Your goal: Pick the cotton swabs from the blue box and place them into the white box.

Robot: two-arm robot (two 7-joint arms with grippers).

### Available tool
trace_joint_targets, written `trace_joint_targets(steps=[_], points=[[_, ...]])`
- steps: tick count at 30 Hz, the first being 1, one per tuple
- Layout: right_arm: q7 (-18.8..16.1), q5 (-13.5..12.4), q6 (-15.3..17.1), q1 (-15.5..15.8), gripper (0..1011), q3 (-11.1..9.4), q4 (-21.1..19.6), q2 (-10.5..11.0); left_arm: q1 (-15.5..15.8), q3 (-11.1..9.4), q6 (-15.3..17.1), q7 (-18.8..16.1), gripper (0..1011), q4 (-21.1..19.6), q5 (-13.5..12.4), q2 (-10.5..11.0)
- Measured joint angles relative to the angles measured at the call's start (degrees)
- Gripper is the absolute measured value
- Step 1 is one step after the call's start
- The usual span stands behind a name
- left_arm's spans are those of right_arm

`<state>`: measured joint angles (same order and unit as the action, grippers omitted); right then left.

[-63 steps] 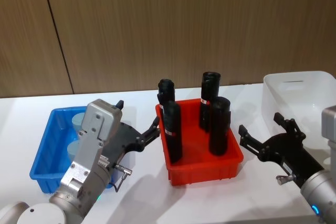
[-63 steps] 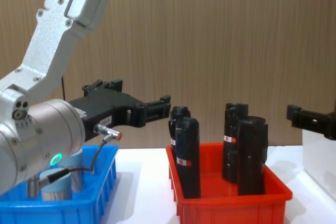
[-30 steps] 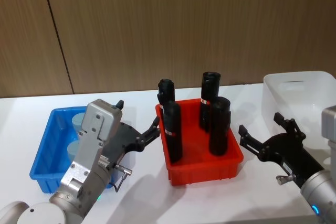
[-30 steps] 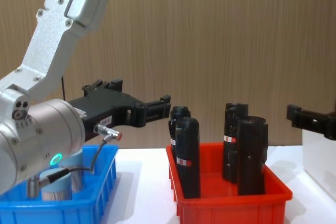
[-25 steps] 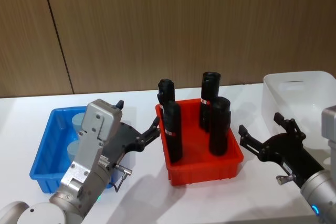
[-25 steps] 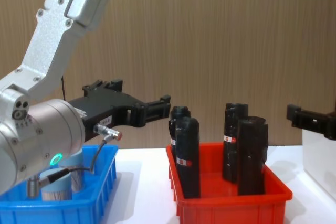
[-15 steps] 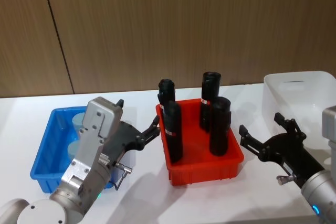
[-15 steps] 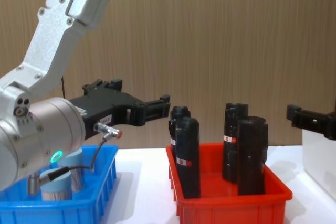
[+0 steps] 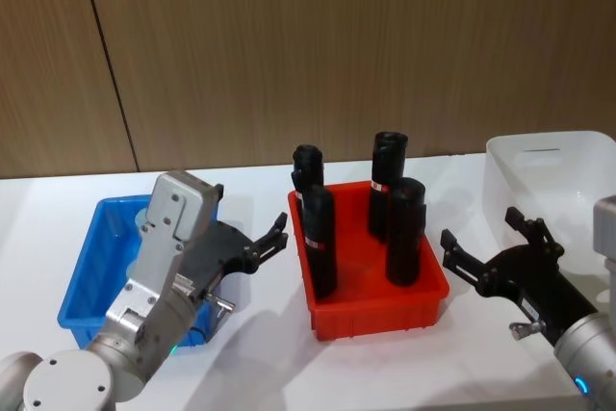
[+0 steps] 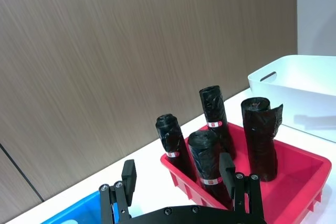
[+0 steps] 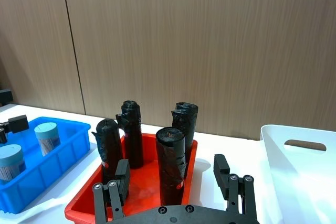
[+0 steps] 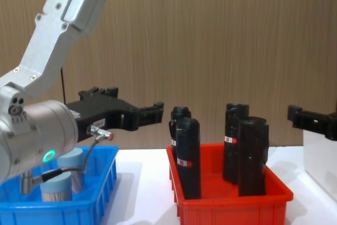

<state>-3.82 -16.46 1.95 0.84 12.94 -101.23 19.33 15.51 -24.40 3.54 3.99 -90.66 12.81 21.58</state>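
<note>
The blue box [image 9: 87, 257] sits on the left side of the white table [image 9: 260, 353]; the cotton swabs [image 11: 46, 136] stand inside it with their round lids up, and that probably makes them easy to grab from above. The left gripper [image 9: 248, 218] hangs above the right side of the blue box with its fingers spread wide and nothing in them; it looks ready to go down for a tub. The red bin [image 9: 375, 320] is in the middle, full of tall black rolls [image 9: 404, 233]; it is in the way, so a tub likely has to go over it. The right gripper [image 9: 479, 228] waits beside the red bin, wide apart and empty too. The white box [image 9: 587, 166] sits just behind it, on the far right; it may be there to help.
</note>
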Motion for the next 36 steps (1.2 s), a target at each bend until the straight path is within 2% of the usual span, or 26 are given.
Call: trace_joint_targets(steps=[11,22,28,36], points=[[0.0,0.0,0.0,0.0,1001,0.0,0.0,0.0,0.62,1.41,-0.7,3.78,1000,2.95,2.94,0.59],[0.0,0.0,0.0,0.0,1001,0.0,0.0,0.0,1.48,2.72,-1.96,9.01,1000,6.01,3.92,1.48],[0.0,0.0,0.0,0.0,1001,0.0,0.0,0.0,1.46,3.21,-1.7,9.39,1000,6.57,4.69,1.86],[0.0,0.0,0.0,0.0,1001,0.0,0.0,0.0,0.58,3.89,0.52,6.45,1000,6.26,6.31,2.4]])
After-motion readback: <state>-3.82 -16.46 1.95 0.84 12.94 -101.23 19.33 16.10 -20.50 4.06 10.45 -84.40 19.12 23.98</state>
